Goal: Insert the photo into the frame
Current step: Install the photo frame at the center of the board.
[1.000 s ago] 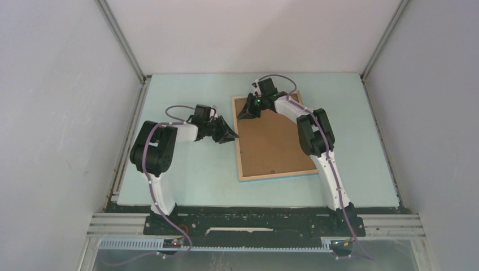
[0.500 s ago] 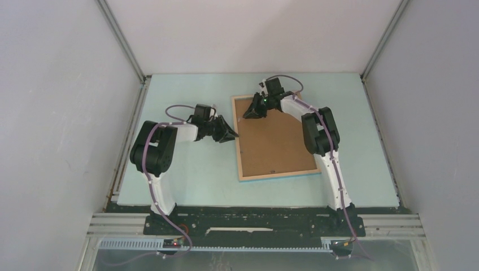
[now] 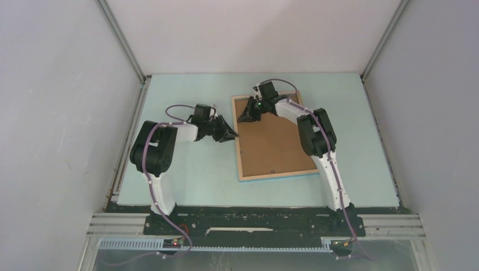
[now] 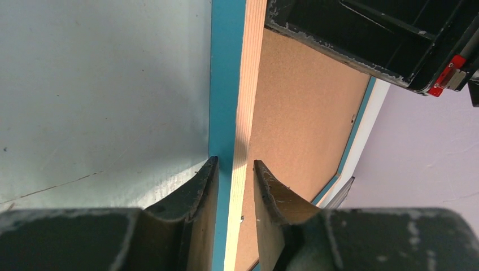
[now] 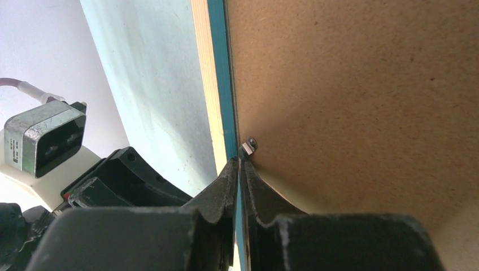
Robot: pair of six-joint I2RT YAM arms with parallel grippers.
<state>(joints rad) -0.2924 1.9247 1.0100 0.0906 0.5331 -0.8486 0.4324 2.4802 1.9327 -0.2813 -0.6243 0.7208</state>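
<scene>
2 claws are on the frame [image 3: 277,174], which lies face down on the table [image 3: 192,180] with the brown backing board [image 3: 274,144] seated in its recess. My right claw [image 3: 247,116] has moved only slightly at the far-left inner edge, while my left claw [image 3: 230,134] has not budged.

My right fingers [image 5: 223,180] are pressed almost together, tips at a small metal tab [image 5: 249,145] where board meets rail. Whether they nip it I cannot tell. I judge I am working on the tabs that hold the board.

My left claw pinches the frame's left rail, 1 finger on the turquoise outer side and 1 on the board side, steadying it.

No view shows the photo. Both claws sit near each other along that rail, so crowding is the risk.
</scene>
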